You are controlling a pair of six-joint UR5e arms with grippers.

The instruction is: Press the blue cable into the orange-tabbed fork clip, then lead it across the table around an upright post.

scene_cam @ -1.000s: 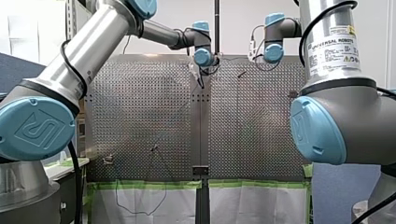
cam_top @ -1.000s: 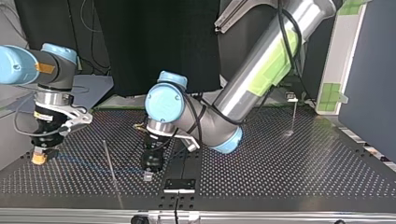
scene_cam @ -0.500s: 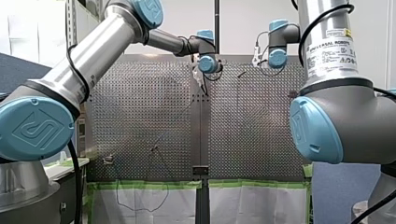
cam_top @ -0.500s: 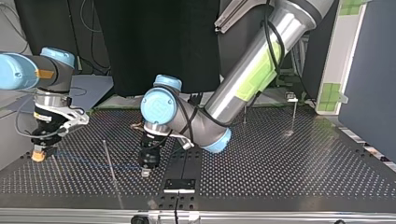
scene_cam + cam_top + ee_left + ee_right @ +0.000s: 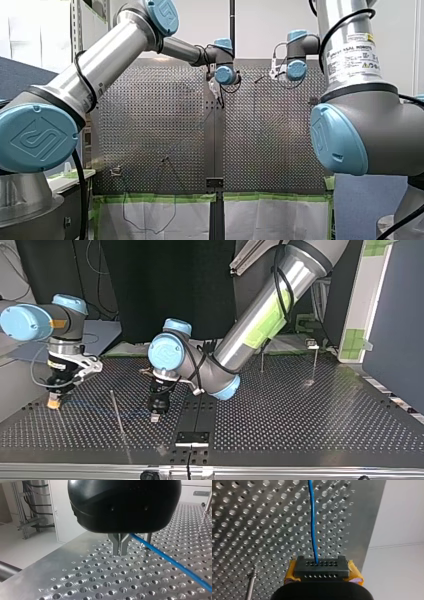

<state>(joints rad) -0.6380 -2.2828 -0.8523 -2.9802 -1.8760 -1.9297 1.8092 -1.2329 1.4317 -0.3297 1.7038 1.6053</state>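
The thin blue cable (image 5: 172,561) runs taut between my two grippers. My left gripper (image 5: 121,552), black with metal fingers, is shut on the cable just above the perforated table (image 5: 95,580). In the top view it (image 5: 155,416) hangs near the table's middle. My right gripper (image 5: 318,566), with yellow pads, is shut on the cable's (image 5: 312,517) other end. It (image 5: 53,403) stands at the top view's left. A thin upright post (image 5: 119,420) rises between the two grippers, nearer the camera than the faint cable line. No orange-tabbed clip shows clearly.
Two more upright posts (image 5: 262,362) (image 5: 315,360) stand at the back right of the top view. A black bracket (image 5: 192,438) sits at the table's near edge. In the front view, a small clip (image 5: 165,160) and a fixture (image 5: 116,171) sit low on the plate.
In the top view my left gripper has drifted left and back with the cable. My right gripper has shifted slightly right and back. Both stay shut.
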